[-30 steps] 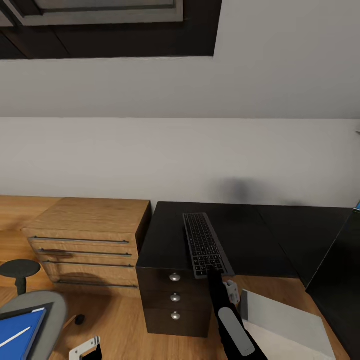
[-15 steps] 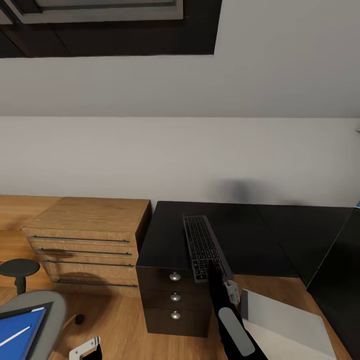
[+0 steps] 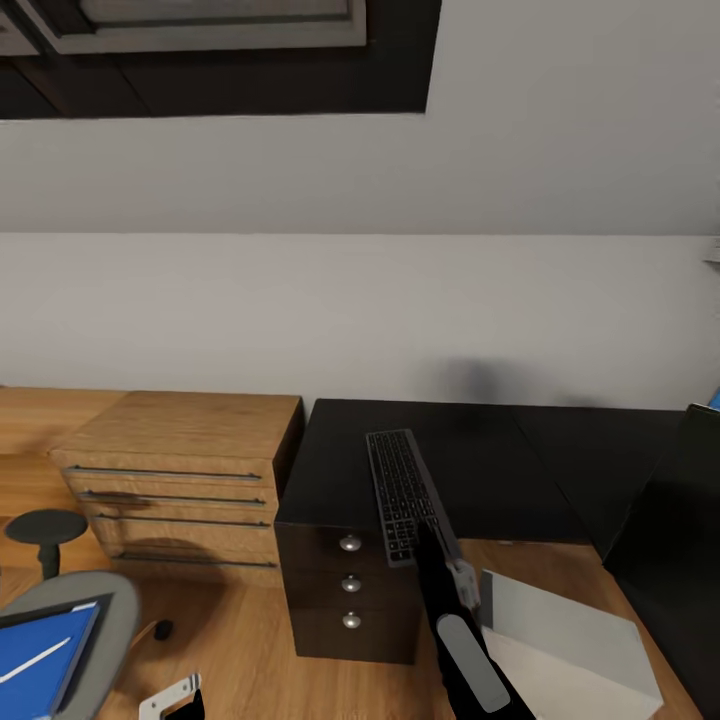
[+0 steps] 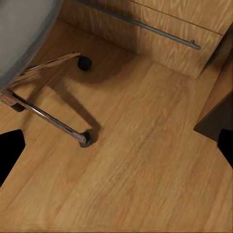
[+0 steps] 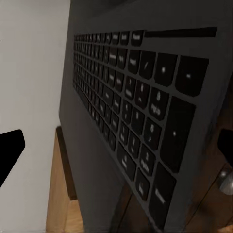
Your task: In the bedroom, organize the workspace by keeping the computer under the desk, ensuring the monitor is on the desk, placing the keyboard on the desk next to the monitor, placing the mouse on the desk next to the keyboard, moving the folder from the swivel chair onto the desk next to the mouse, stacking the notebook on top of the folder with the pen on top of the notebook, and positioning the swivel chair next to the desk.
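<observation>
The slim dark-keyed keyboard [image 3: 403, 492] lies lengthwise over the top of a dark three-drawer unit [image 3: 350, 585], with its near end sticking out past the unit's front edge. My right gripper [image 3: 436, 548] is open around that near end. In the right wrist view the keyboard [image 5: 131, 111] slopes across between the two black fingertips [image 5: 10, 155]. At the lower left is the grey swivel chair [image 3: 105, 625], carrying a blue folder [image 3: 40, 665] and a thin white pen [image 3: 25, 668]. My left gripper [image 4: 116, 148] hangs open over the wood floor beside the chair's chrome base [image 4: 48, 116].
A light-wood drawer chest [image 3: 170, 475] stands left of the dark unit. The light grey computer [image 3: 560, 640] sits on the floor to the right of my arm. A tall black slab [image 3: 675, 540] rises at the right edge; I cannot tell whether it is desk or monitor. The swivel chair's round armrest [image 3: 45, 530] is far left.
The keyboard has slid a little toward me in the right gripper, so its near end overhangs the unit more. The head view has shifted slightly.
</observation>
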Controlling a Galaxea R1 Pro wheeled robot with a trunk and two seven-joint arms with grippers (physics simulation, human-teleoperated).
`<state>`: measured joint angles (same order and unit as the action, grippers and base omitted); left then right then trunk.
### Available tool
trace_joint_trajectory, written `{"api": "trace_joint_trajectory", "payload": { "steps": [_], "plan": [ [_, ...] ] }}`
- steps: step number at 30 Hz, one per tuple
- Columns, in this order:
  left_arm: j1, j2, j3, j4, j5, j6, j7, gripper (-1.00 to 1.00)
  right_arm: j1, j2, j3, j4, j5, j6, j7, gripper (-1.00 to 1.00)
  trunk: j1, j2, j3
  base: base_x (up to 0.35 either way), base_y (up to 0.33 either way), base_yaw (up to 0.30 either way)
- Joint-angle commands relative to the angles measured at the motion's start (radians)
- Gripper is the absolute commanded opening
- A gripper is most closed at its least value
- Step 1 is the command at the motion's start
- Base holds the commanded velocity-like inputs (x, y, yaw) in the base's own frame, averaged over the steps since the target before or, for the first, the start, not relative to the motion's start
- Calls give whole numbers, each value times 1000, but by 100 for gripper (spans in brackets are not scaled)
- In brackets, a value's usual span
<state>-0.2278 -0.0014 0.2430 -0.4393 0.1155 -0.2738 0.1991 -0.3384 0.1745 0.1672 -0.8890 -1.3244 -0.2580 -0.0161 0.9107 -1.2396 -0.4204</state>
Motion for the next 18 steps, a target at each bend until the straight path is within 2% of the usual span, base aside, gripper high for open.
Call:
{"api": "trace_joint_trajectory", "payload": {
  "steps": [1,18],
  "plan": [
    [-1,0,0,0,10,-4,-1,100,-1,0,2,-1,-8,-6,-1,100,-1,-1,-1,-295,0,0],
    [0,0,-1,1,10,-4,-1,100,-1,0,3,1,-9,-6,-1,100,-1,-1,-1,-329,0,0]
  ]
}}
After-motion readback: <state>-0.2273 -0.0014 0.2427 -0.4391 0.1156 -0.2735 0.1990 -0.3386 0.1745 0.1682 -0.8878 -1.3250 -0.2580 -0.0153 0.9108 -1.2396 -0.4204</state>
